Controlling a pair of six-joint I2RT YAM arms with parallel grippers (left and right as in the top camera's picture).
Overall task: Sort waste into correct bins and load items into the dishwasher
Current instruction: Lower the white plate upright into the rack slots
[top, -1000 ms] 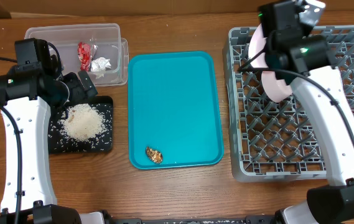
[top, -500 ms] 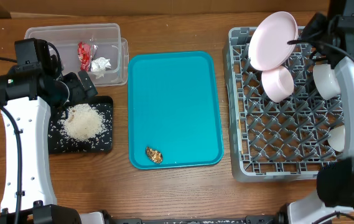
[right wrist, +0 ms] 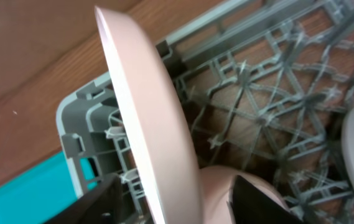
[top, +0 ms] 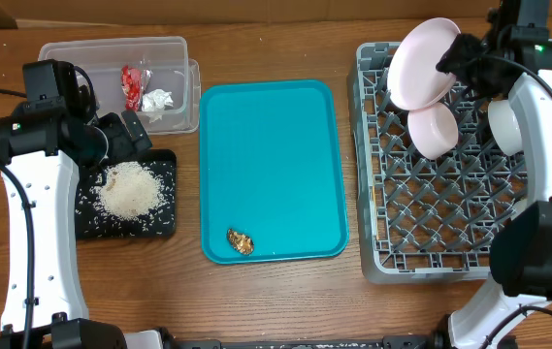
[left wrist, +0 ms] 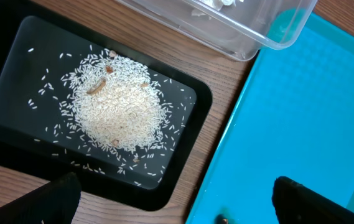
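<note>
At left, the left gripper [left wrist: 177,190] hangs spread and empty over the rice [top: 132,189] in the black tray [top: 167,170]. At lower centre, a brown lump [top: 241,241] lies on the teal tray [top: 271,145]. At upper right, the right gripper [right wrist: 177,186] is unclenched, its fingers either side of the plate [top: 421,63], which stands tilted in the rack [top: 431,223].

Clear tub [left wrist: 246,30] sits at upper left.
</note>
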